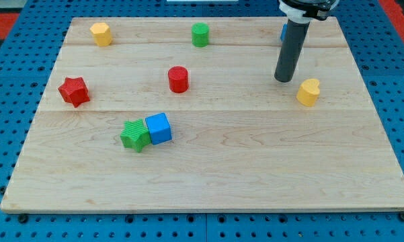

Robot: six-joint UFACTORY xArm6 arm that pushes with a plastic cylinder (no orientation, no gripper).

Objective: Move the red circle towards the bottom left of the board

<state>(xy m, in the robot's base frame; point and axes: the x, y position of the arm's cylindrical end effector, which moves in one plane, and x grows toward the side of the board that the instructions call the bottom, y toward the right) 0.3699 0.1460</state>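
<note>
Markings check: none legible.
No text, label, brand, number or sign could be read on the wooden board (208, 181), on any coloured block, on the dark rod, or on the blue perforated surface (403, 101) surrounding the board.

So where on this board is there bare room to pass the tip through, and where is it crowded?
Free: the whole strip along the view's bottom, below the green star and blue cube, and the middle between the red circle and my tip. Crowded: the star and cube touch; the yellow heart sits near my tip.
</note>
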